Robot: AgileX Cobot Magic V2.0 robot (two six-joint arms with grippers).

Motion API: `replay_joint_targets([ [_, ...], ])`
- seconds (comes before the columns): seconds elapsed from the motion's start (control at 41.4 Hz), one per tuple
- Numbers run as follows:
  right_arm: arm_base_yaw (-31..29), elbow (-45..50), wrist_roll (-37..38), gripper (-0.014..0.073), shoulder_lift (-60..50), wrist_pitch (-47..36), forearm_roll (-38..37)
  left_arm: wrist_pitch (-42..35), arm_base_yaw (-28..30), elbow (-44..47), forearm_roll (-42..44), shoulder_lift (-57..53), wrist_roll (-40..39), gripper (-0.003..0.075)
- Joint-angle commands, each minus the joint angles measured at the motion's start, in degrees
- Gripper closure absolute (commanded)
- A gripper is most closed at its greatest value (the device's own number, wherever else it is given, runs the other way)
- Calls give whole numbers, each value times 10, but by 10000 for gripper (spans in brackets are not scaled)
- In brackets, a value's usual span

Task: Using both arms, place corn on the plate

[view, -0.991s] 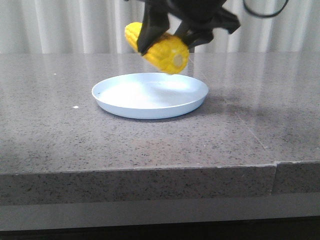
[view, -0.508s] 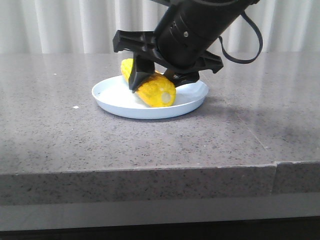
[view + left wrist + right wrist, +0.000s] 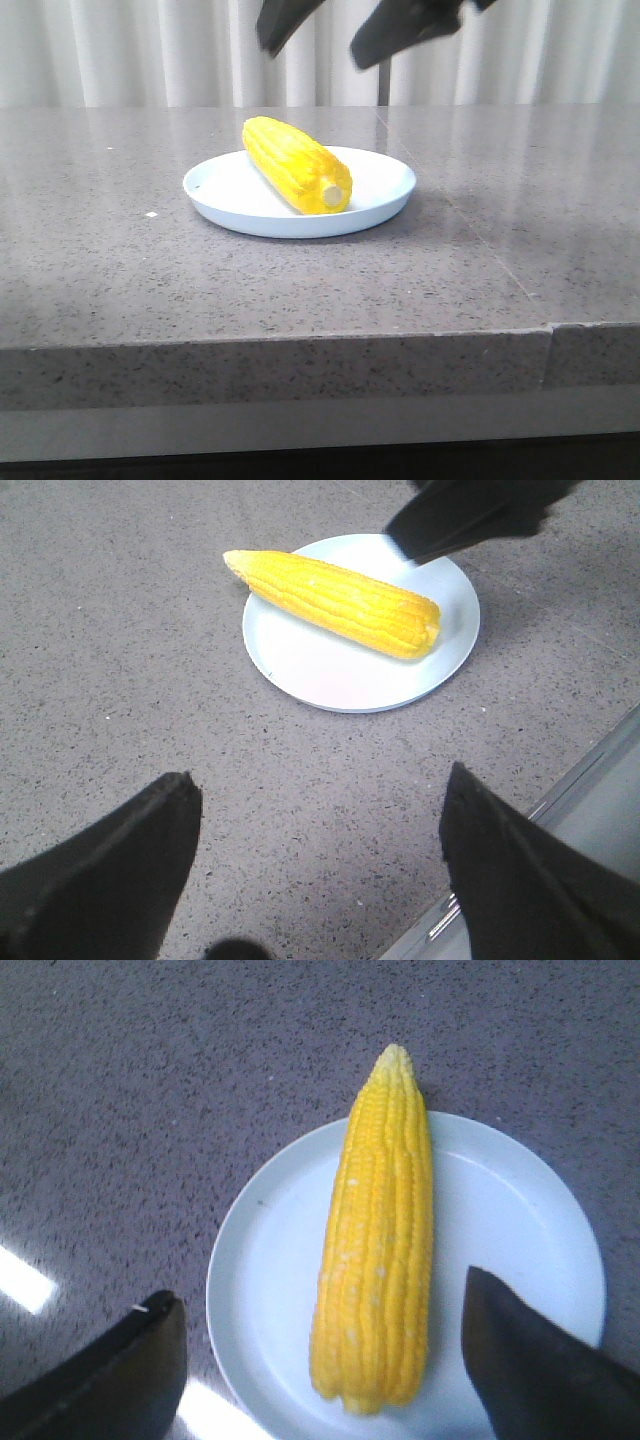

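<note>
The yellow corn [image 3: 295,175] lies on its side in the pale blue-white plate [image 3: 385,190], stub end toward the front. My right gripper [image 3: 313,52] hangs open and empty above it, with only its two black fingers showing at the top of the front view. In the right wrist view the corn [image 3: 380,1240] and the plate [image 3: 265,1260] lie below the open right gripper [image 3: 320,1290], apart from it. My left gripper [image 3: 320,777] is open and empty over bare table, away from the plate [image 3: 330,675] and the corn [image 3: 335,600]. It does not show in the front view.
The grey speckled stone table [image 3: 150,270] has its front edge [image 3: 300,345] close to the camera. A pale curtain [image 3: 120,50] hangs behind. A right-gripper finger [image 3: 450,520] shows above the plate in the left wrist view, and the table's edge strip [image 3: 590,780] runs beside the left gripper.
The right gripper lowered the corn onto the plate, opened, let it go and rose clear. The corn now lies free on the plate.
</note>
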Motion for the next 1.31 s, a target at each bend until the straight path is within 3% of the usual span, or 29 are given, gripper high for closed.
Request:
replay_joint_targets([
  [0.0,0,-15,-8,-1,-70,54,-51,-38,-4,-16,2,-2,-6,227],
  [0.169,0,0,-8,-1,-162,164,-83,-38,-4,-16,2,-2,-6,227],
  [0.411,0,87,-8,-1,-316,194,-94,-38,-4,-16,2,-2,-6,227],
  [0.58,0,134,-8,-1,-418,269,-106,-38,-4,-16,2,-2,-6,227],
  [0.798,0,178,50,-1,-528,322,-155,-38,-4,-16,2,-2,-6,227],
  [1.282,0,205,51,17,-592,333,-169,-45,-4,-16,2,-2,-6,227],
])
